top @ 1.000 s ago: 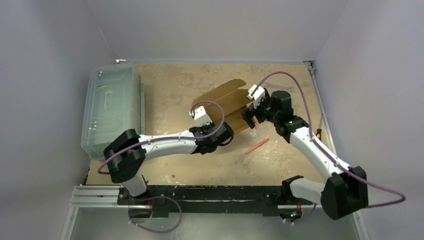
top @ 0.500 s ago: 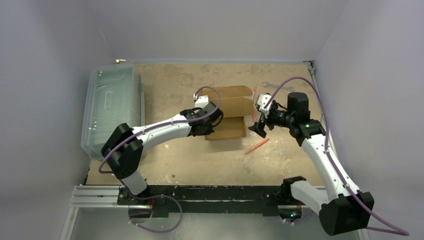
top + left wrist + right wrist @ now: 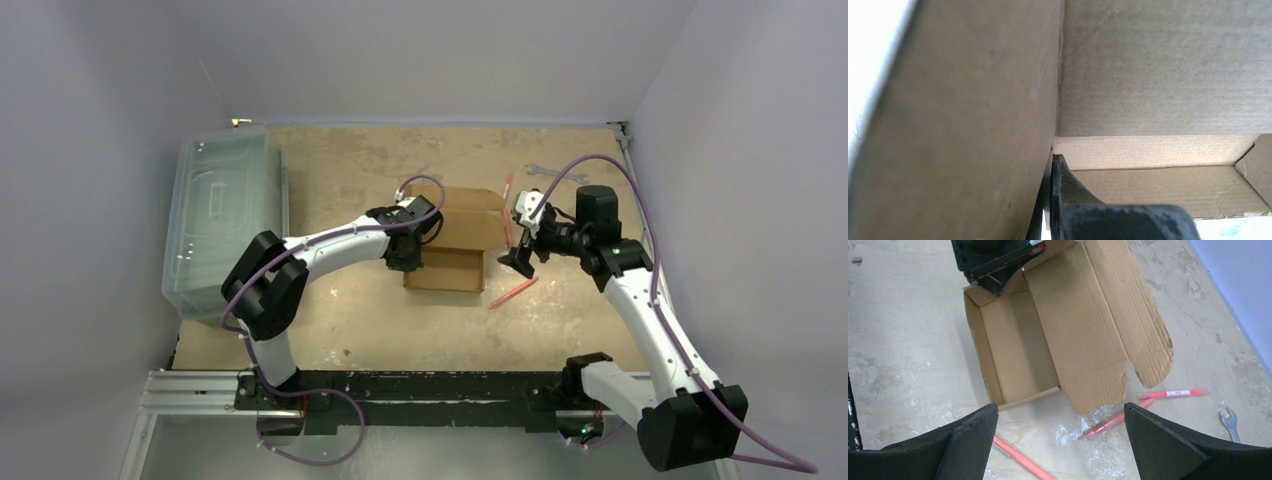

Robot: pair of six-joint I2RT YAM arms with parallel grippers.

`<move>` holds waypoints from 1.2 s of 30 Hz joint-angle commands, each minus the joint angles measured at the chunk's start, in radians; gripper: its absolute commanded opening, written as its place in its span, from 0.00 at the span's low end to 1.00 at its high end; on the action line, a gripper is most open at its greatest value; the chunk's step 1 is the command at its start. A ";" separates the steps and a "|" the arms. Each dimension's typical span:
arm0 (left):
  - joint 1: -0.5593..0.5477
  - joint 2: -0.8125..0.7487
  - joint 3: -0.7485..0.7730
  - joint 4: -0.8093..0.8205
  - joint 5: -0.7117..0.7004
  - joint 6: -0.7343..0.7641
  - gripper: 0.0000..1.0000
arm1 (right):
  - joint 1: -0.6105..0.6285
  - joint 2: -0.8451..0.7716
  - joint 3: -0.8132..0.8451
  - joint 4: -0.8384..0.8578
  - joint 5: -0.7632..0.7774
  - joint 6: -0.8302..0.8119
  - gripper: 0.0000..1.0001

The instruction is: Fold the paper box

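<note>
The paper box (image 3: pixel 460 268) is brown cardboard, half formed: a shallow tray with raised walls and its lid panel (image 3: pixel 470 212) leaning back. From the right wrist I look into the tray (image 3: pixel 1018 350) and onto the lid (image 3: pixel 1088 315). My left gripper (image 3: pixel 405 252) is shut at the box's left wall. In its own view the fingertips (image 3: pixel 1055 157) pinch the cardboard of that wall (image 3: pixel 973 125) between them. It also shows at the far corner (image 3: pixel 998 287). My right gripper (image 3: pixel 520 258) hangs wide open just right of the box, empty (image 3: pixel 1061 407).
A large clear plastic bin (image 3: pixel 225 220) stands along the left edge. Pink pens lie right of the box (image 3: pixel 514 292) (image 3: pixel 1113 422) (image 3: pixel 1175 393), one below my right fingers (image 3: pixel 1020 457). A small wrench (image 3: pixel 548 172) (image 3: pixel 1229 420) lies at the back right.
The box turned from slanted to square with the table and shifted left, my left gripper moving with it. My right gripper backed off to the right of the box, then held still.
</note>
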 commanded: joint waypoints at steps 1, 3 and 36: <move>0.041 0.015 0.032 0.013 0.013 0.036 0.00 | -0.005 0.001 0.027 0.001 -0.026 -0.013 0.99; 0.049 0.018 0.028 0.018 -0.002 0.037 0.01 | -0.006 0.005 0.026 0.002 -0.026 -0.012 0.99; 0.036 -0.048 -0.056 0.066 -0.244 -0.001 0.00 | -0.006 0.040 0.021 -0.001 -0.026 -0.009 0.99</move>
